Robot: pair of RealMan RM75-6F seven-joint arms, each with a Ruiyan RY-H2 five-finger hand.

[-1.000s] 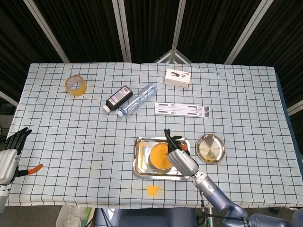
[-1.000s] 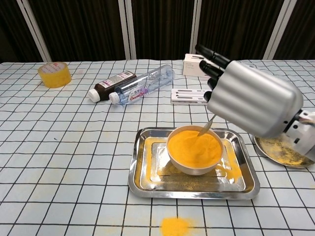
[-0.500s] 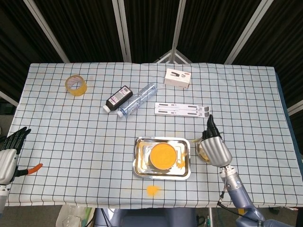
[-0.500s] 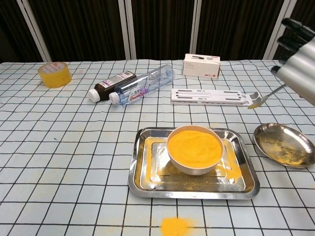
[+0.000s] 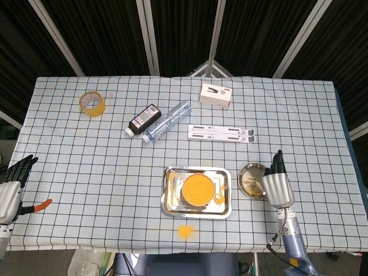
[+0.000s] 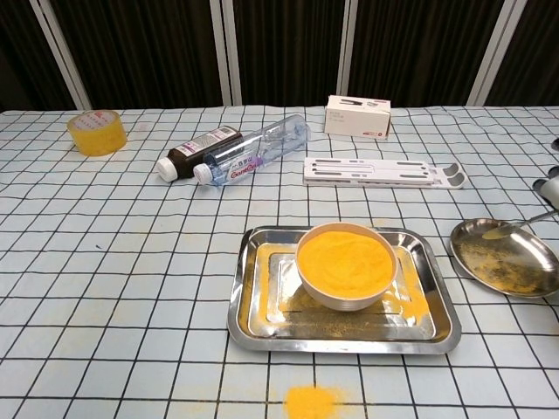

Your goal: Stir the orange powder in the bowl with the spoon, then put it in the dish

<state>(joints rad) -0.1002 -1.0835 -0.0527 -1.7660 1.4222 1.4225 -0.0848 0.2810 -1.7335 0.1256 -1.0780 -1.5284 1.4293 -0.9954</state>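
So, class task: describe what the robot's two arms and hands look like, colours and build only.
The right hand has a ribbed silver metal back and black fingers, on a slim grey-blue forearm with a thin dark cable alongside. The left hand looks alike: silver body, black fingers, with an orange part beside it.

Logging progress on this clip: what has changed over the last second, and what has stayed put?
The right hand carried the metal spoon out of the white bowl of orange powder, rightward, and now holds its tip over the round steel dish. The bowl, the rectangular steel tray, the spilled powder patch and the left hand stayed put.
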